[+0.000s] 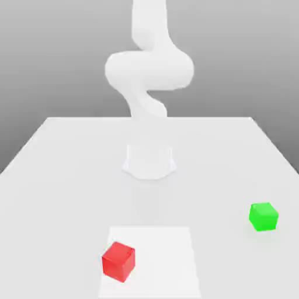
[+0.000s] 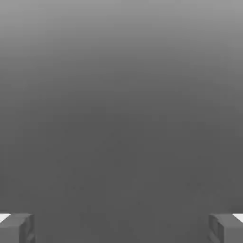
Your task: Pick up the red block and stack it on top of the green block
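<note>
The table (image 1: 58, 175) is the largest thing: a flat, matte white slab running back toward a plain grey backdrop, with no visible grain or seams. A slightly brighter white square patch (image 1: 169, 257) lies flush on its near part.

The arm (image 1: 149, 70) rises from a rounded white base (image 1: 149, 162) at mid-table; smooth, glossy-looking white casing, bulbous joints, twisting up out of frame. Its wrist and hand are not discernible from the exterior view.

Gripper (image 2: 121, 228), hand view: two blocky grey fingertips (image 2: 16, 228) with pale upper faces, set wide apart at opposite edges of the frame. Jaws released, nothing between them. Between the tips there is just an even grey gradient, so the position of either block relative to the jaws cannot be read off directly; neither block lies between them.

Red block (image 1: 118, 261): small cube, saturated uniform red, sharp edges, flat untextured faces, top face a shade lighter than the sides. It sits upright on the table, turned a little so one vertical edge faces the viewer, over the brighter patch's corner on the exterior view's left.

Green block (image 1: 263, 216): cube of like size, bright uniform green, same plain finish, also slightly rotated. It rests on the bare table, well apart from the red block, toward the exterior view's right and a little farther back.
</note>
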You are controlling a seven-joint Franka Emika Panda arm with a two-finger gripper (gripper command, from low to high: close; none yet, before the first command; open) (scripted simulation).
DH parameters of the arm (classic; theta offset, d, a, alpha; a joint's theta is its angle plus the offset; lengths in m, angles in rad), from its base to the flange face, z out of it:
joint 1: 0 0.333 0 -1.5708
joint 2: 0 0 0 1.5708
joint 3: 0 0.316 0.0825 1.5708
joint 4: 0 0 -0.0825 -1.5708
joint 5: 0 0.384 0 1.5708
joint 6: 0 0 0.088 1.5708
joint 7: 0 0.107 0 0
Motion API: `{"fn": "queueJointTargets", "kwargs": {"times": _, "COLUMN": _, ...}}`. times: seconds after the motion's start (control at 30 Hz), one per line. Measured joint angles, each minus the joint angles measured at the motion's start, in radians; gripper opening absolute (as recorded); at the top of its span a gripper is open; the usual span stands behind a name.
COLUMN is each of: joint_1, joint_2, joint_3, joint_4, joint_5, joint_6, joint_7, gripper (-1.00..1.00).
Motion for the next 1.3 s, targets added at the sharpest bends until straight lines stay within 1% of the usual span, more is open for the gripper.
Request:
{"fn": "queueJointTargets", "kwargs": {"times": 0.3, "joint_1": -0.073, "joint_2": 0.333, "joint_3": 0.019, "joint_4": -0.109, "joint_5": -0.022, "joint_6": 0.154, "joint_7": 0.129, "gripper": 0.00}}
{"fn": "queueJointTargets", "kwargs": {"times": 0.5, "joint_1": -0.106, "joint_2": 0.550, "joint_3": 0.015, "joint_4": -0.181, "joint_5": -0.031, "joint_6": 0.255, "joint_7": 0.211, "gripper": 0.00}}
{"fn": "queueJointTargets", "kwargs": {"times": 0.73, "joint_1": -0.132, "joint_2": 0.803, "joint_3": 0.001, "joint_4": -0.263, "joint_5": -0.004, "joint_6": 0.374, "joint_7": 0.277, "gripper": 0.00}}
{"fn": "queueJointTargets", "kwargs": {"times": 0.9, "joint_1": -0.131, "joint_2": 0.984, "joint_3": -0.002, "joint_4": -0.252, "joint_5": 0.000, "joint_6": 0.515, "joint_7": 0.286, "gripper": 0.00}}
{"fn": "queueJointTargets", "kwargs": {"times": 0.93, "joint_1": -0.128, "joint_2": 1.018, "joint_3": -0.004, "joint_4": -0.247, "joint_5": 0.001, "joint_6": 0.544, "joint_7": 0.285, "gripper": -1.00}}
{"fn": "queueJointTargets", "kwargs": {"times": 1.17, "joint_1": -0.129, "joint_2": 1.025, "joint_3": -0.003, "joint_4": -0.246, "joint_5": -0.002, "joint_6": 0.551, "joint_7": 0.288, "gripper": -1.00}}
{"fn": "queueJointTargets", "kwargs": {"times": 1.3, "joint_1": -0.132, "joint_2": 0.906, "joint_3": 0.000, "joint_4": -0.264, "joint_5": 0.001, "joint_6": 0.449, "joint_7": 0.286, "gripper": -1.00}}
